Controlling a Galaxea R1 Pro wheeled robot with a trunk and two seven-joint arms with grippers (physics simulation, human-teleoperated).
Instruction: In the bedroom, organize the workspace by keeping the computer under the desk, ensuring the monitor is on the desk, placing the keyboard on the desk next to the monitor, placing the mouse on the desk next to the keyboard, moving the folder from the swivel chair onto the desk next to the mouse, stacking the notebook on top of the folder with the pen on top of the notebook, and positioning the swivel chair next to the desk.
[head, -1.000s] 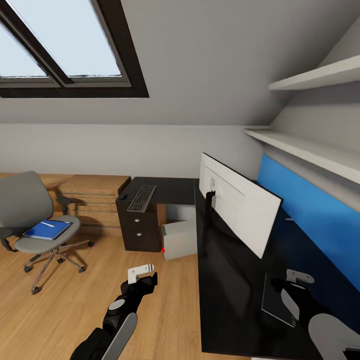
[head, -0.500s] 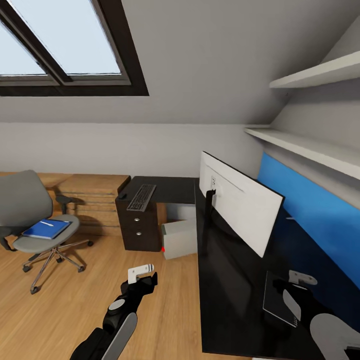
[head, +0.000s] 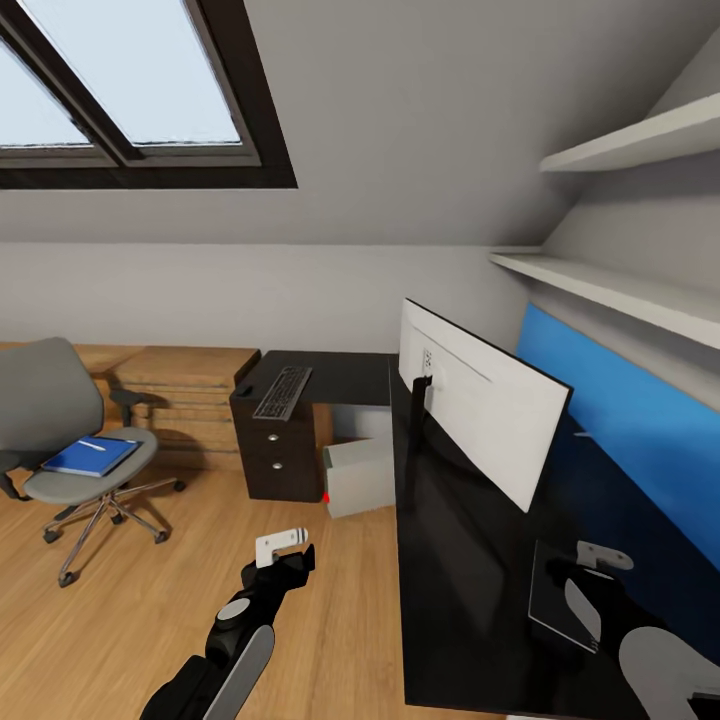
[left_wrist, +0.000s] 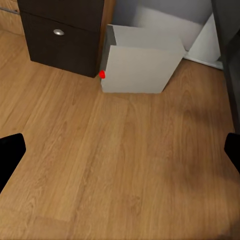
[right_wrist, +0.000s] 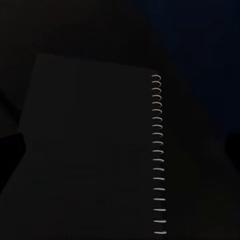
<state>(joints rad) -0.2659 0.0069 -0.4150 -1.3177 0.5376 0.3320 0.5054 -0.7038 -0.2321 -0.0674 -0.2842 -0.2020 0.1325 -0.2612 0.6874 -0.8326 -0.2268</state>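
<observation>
Warm wooden floorboards (head: 140, 610) run under a sloping grey ceiling with a dark-framed skylight (head: 130, 90).

Low over those boards hangs the left claw (head: 283, 548), black with a pale tip; from its wrist camera the two dark fingers (left_wrist: 10, 152) sit wide apart at the frame's sides, released, gripping nothing. Straight ahead of it stands the computer (left_wrist: 140, 62), a boxy pale grey tower with a small red button at one lower corner, tucked under the counter (head: 440, 560) beside the dark drawer unit (head: 283, 455) with round silver knobs.

The right claw (head: 592, 560) hovers over the glossy black counter near its front edge, just above the notebook (head: 562, 598), a thin rectangle that looks dark there; the wrist camera shows its white spiral binding (right_wrist: 158, 155). Whether that claw is spread or clenched I cannot tell.

Further along the counter, the monitor (head: 480, 400) shows its flat white back on a black stand. On the far wing, above the drawers, lies the slim keyboard (head: 283, 392).

Well apart by the left wall sits the swivel chair (head: 70, 440), grey upholstered on a chrome star base, with the flat blue folder (head: 90, 456) on its seat and the whitish pen (head: 92, 445) lying on the folder.
</observation>
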